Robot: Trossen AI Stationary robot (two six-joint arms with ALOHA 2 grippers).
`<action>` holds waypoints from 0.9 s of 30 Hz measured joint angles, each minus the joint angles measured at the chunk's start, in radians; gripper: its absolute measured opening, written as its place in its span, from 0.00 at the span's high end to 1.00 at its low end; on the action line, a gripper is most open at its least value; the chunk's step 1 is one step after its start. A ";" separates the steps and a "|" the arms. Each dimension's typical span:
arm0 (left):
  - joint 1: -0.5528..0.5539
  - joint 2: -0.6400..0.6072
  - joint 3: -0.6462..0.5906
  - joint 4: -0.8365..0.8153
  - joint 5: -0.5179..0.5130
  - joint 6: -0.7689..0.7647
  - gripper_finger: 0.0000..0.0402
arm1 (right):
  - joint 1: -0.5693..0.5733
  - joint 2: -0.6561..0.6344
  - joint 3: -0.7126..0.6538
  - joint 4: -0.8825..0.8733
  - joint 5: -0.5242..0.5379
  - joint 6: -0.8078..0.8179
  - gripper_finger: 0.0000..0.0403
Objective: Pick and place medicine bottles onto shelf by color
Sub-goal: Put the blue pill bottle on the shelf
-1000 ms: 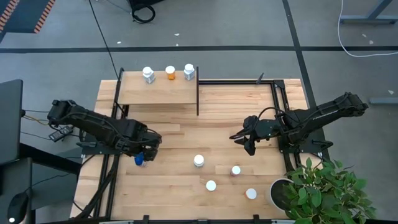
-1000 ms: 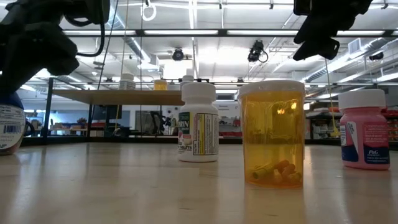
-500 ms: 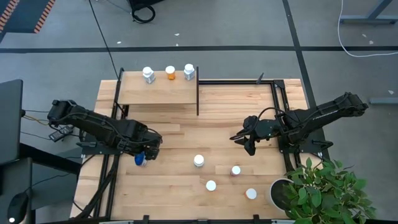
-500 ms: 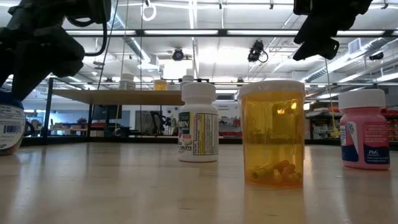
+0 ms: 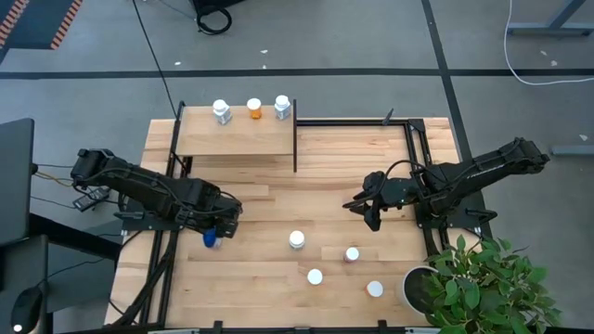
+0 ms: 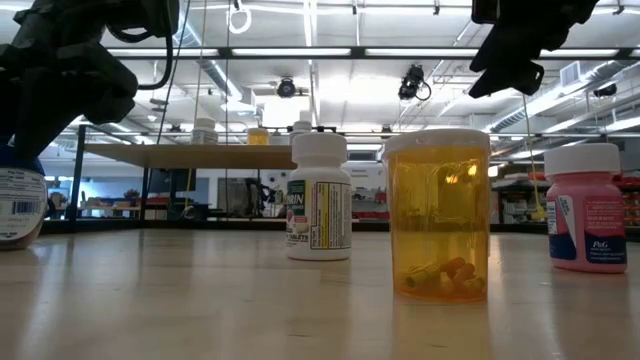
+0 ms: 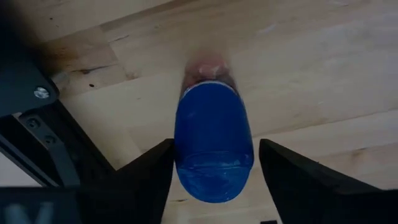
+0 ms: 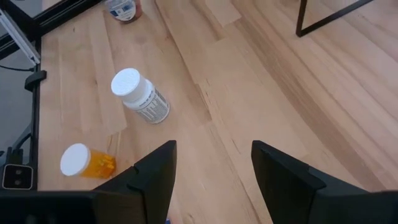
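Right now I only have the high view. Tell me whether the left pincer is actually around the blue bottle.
Observer: Yes. The left wrist view shows the blue bottle between the left pincer's open fingers, with a sliver of gap on one side.
Operator: Confirm it's upright before I close.
Observer: The low view shows it standing with its base on the table.
Operator: Now check the right pincer.
Observer: The right wrist view shows the right pincer open and empty, over bare wood.
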 joint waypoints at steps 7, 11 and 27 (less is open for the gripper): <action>0.000 0.000 0.000 0.027 0.010 0.017 0.52 | 0.000 0.000 0.000 0.000 0.004 -0.001 0.46; 0.007 0.000 0.001 0.036 0.024 0.036 0.53 | 0.000 0.000 0.000 0.000 0.013 -0.003 0.46; 0.302 -0.004 0.457 -0.520 -0.123 0.476 0.52 | 0.000 0.000 0.000 0.000 0.031 -0.011 0.46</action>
